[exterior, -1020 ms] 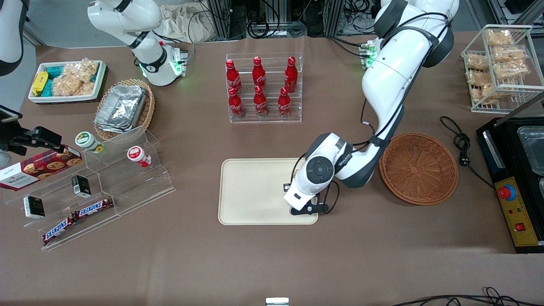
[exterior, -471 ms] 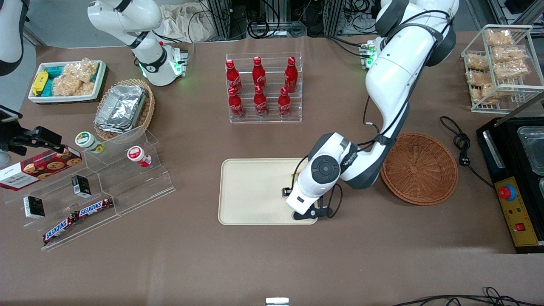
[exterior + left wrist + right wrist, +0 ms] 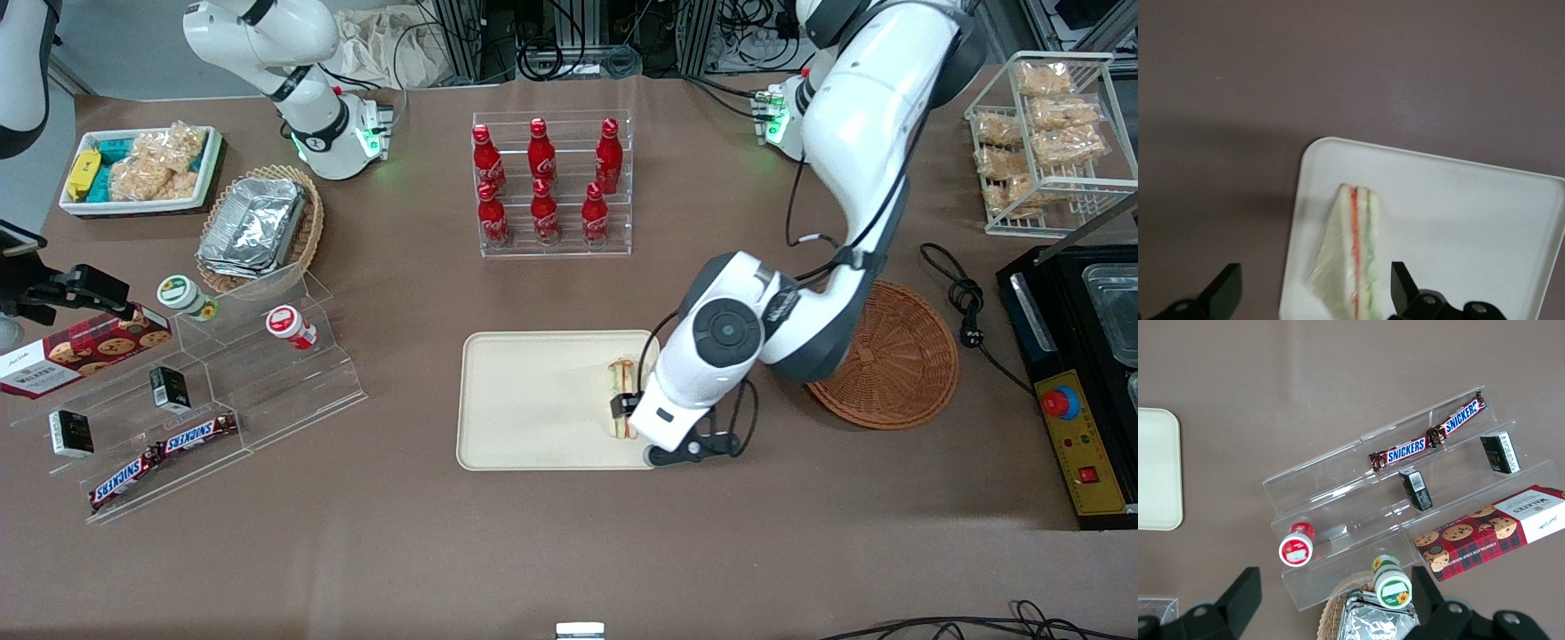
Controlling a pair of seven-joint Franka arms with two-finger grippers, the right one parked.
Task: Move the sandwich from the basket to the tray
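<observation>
Change: gripper [image 3: 1313, 293] has lifted off and drawn toward the basket [image 3: 898, 356] at 3 o'clock; fingers spread, holding nothing
Sandwich [image 3: 620, 400]: lying free on tray [image 3: 524, 400], uncovered
Meaning: placing looks done; only retreat remains

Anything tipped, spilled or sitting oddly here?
Nothing stands out. The sandwich lies on the tray near its edge; the open gripper hovers above it, and the basket is upright.

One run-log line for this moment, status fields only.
step: release | sandwich: lying on tray, near its basket-side edge | claw: open, above sandwich, not touching | basket: empty
</observation>
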